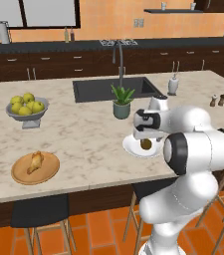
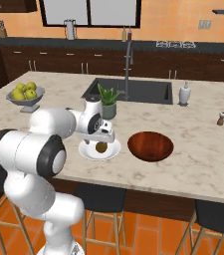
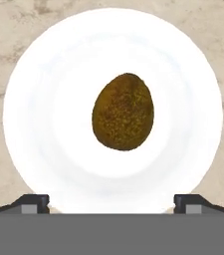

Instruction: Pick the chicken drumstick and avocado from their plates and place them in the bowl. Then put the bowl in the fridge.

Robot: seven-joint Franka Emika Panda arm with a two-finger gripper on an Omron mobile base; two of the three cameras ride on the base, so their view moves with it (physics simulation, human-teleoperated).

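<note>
Two-finger gripper [image 3: 111,201] spread wide, grasping nothing, dark fingertips [image 3: 31,201] apart at the near edge of the hand view. Directly beyond and between the fingertips: small, egg-shaped, dark olive-brown avocado [image 3: 123,111], lying near the middle of a glossy white shallow round plate [image 3: 44,124], untouched. Under the plate, pale marbled stone counter [image 3: 4,30].

From the base views, hand poised just above the same white plate [image 2: 86,153] and avocado [image 2: 101,147], pointing down. To the robot's right of the fingers, near the plate but apart from it: wide, shallow, reddish-brown wooden bowl [image 2: 151,146], empty. Well off to the robot's left of the fingers: flat, light-brown, round wooden plate [image 1: 21,174] carrying a golden-tan lumpy chicken drumstick [image 1: 35,162].

Just past the fingers: small green potted plant [image 1: 122,102]. Farther left: grey metal footed bowl [image 1: 26,115] piled with yellow-green fruit. Farther still: dark sink [image 1: 98,89] with tall faucet.
</note>
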